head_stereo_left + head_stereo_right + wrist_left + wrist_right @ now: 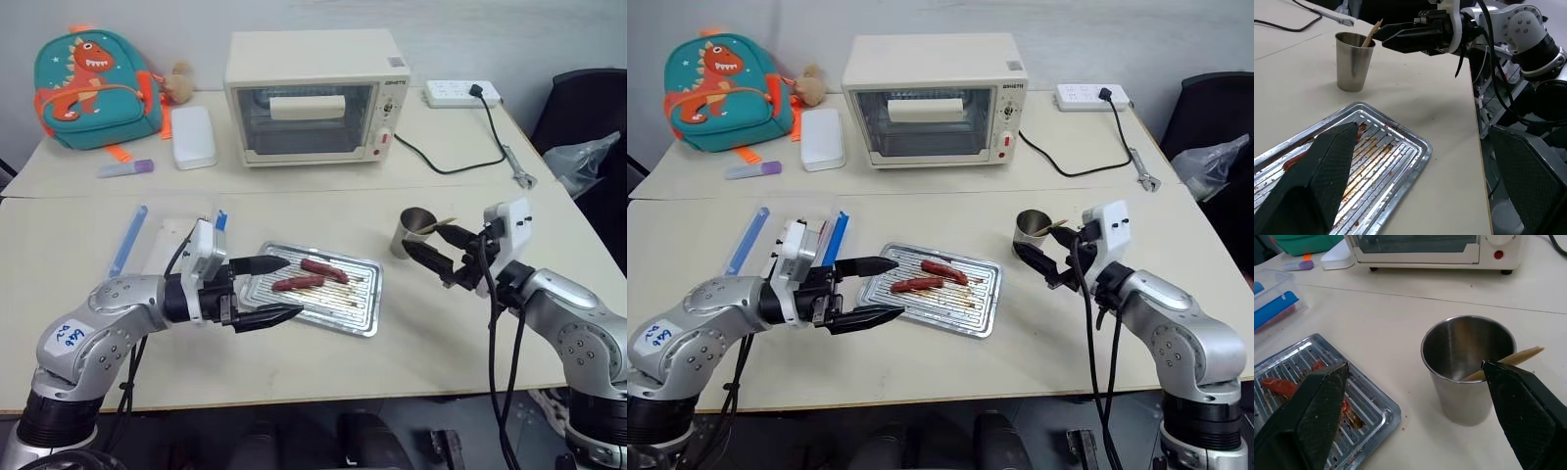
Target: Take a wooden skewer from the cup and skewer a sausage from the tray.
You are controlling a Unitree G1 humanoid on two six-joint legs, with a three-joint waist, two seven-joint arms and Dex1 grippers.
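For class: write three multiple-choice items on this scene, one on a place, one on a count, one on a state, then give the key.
1. Where is the skewer?
A. on the tray
B. in the cup
C. in the oven

2. How many sausages lie on the tray?
A. two
B. four
C. none

3. How is the right gripper?
A. shut on the cup
B. shut on a sausage
C. open, empty

Key:
1 B, it leans on the cup's rim.
2 A, two reddish sausages lie there.
3 C, its fingers are spread beside the cup.

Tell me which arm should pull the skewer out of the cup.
Right. The right gripper, open, sits just beside the cup holding the wooden skewer; the left gripper is open at the tray.
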